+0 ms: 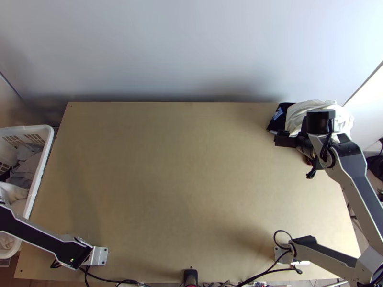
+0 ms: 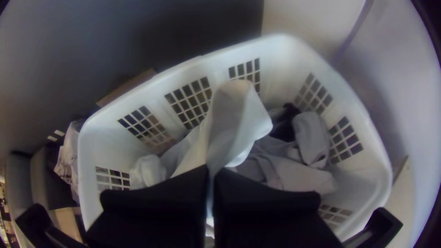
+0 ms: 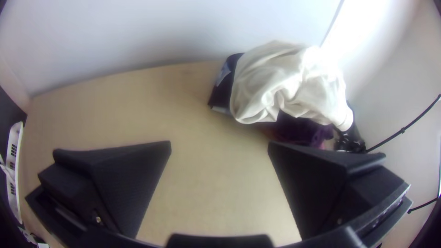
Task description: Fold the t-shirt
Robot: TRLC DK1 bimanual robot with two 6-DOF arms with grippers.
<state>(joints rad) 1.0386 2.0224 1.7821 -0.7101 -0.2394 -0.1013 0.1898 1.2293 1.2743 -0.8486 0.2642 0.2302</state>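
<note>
At the far left, just beyond the bench [image 1: 191, 167], stands a white plastic laundry basket [image 1: 47, 143], its walls pierced with square-holed grids and its top open. My left pincer [image 2: 210, 171] is over it, the two black fingers closed on a white cloth [image 2: 234, 115]. That cloth is gathered narrow where I pinch it and widens into a loose fold above the other laundry; I can't tell which part of it I have, nor, from what shows, whether it is the t-shirt. Inside the basket, a white bundle [image 2: 148, 171] lies near one gridded wall, and on the other side of my held cloth are a rumpled grey cloth [image 2: 312, 133], a pale greyish cloth [image 2: 298, 174] and a black cloth [image 2: 285, 126], all heaped loosely, one against another. How deep the heap goes I can't tell. Over at the bench's far right corner is a small pile: a cream cloth [image 1: 298, 115], bunched and creased, lies draped on top of a dark navy cloth [image 1: 272, 125] that carries a light blue patch and pokes out on the left. A bit of purple cloth [image 3: 317, 134] shows beneath the cream one. My right pincer [image 1: 281, 137] is at the near side of that pile, its fingers spread wide with nothing between them; from its own wrist I see bare wood through the gap.
</note>
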